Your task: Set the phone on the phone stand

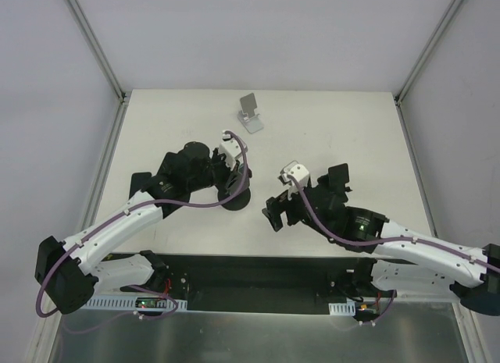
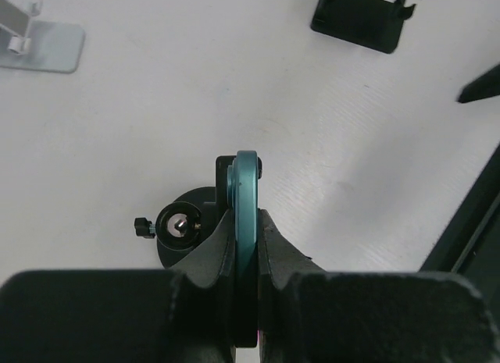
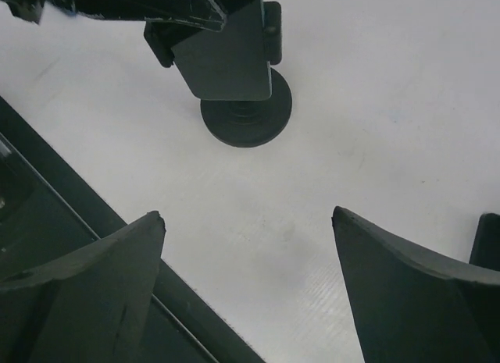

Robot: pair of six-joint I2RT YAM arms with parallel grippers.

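My left gripper is shut on the phone, which shows as a thin teal edge standing upright between the jaws. In the right wrist view the phone is a dark slab held just above a black round-based holder. The silver phone stand sits at the far middle of the table, beyond the left gripper; it also shows at the left wrist view's top left corner, phone stand. My right gripper is open and empty, high over the table near the phone, right gripper.
The black round-based holder with a small side knob rests on the white table right below the phone. A black strip runs along the table's near edge. Grey walls and metal posts bound the sides.
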